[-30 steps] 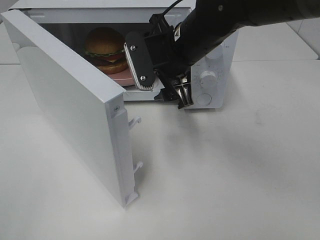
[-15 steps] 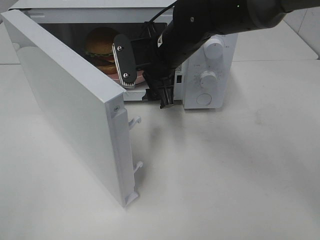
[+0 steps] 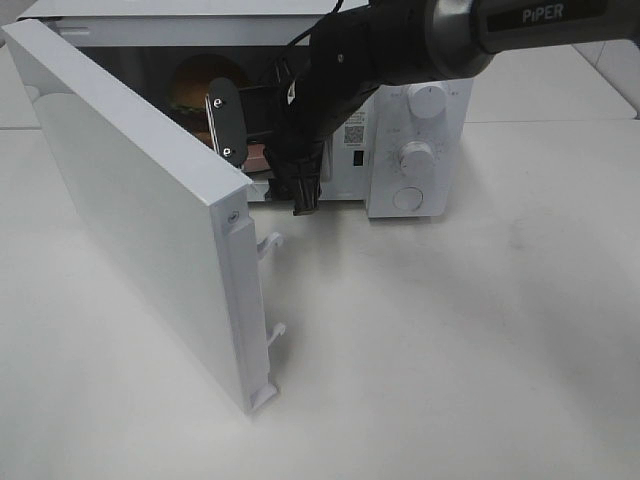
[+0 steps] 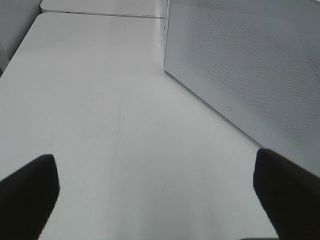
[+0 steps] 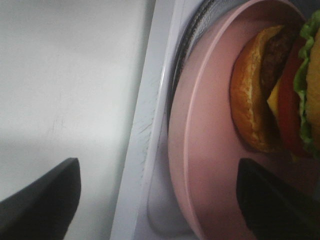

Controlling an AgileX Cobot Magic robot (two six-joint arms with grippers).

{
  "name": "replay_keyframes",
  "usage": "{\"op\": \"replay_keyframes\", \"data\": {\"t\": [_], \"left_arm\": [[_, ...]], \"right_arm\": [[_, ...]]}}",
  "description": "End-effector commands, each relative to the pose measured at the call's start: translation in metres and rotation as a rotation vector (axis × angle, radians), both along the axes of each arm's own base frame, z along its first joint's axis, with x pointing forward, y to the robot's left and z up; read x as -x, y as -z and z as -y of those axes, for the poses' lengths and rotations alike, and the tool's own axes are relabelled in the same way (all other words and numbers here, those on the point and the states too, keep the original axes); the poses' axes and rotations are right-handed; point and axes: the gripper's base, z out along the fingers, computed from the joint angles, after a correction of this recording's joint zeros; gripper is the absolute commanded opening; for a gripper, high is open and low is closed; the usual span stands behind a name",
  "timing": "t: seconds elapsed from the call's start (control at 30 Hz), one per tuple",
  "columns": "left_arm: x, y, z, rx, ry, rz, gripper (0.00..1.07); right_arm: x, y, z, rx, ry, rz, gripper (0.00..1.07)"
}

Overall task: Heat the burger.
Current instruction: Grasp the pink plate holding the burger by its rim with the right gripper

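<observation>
My right end effector (image 3: 262, 160) has slid across the microwave (image 3: 415, 150) mouth toward the open door (image 3: 130, 200) since a second ago, its jaws spread wide and empty. The burger (image 5: 270, 90) sits unmoved on the pink plate (image 5: 210, 130) inside. My left end effector (image 4: 160, 195) hangs open over the table (image 4: 90, 100).

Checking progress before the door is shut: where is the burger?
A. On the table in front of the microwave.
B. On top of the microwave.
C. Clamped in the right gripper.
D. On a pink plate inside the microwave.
D: the burger rests on the pink plate inside the open microwave.
</observation>
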Motion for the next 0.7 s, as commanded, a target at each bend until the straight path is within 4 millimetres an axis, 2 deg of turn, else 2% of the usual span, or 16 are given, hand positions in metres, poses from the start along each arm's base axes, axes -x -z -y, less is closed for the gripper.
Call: {"op": "replay_keyframes", "data": {"t": [0.03,0.53,0.6,0.7], "left_arm": [[0.000,0.000,0.000,0.004,0.002,0.010,0.98],[0.000,0.000,0.000,0.004,0.002,0.010,0.98],[0.000,0.000,0.000,0.004,0.002,0.010,0.98],[0.000,0.000,0.000,0.004,0.002,0.010,0.98]], "right_arm": [[-0.004,0.001,-0.003,-0.003,0.006,0.003,0.83],[-0.023,0.013,-0.014,0.040,-0.008,-0.003,0.81],[-0.025,0.017,-0.016,0.057,-0.027,0.000,0.73],[-0.025,0.017,-0.016,0.060,-0.033,0.003,0.69]]}}
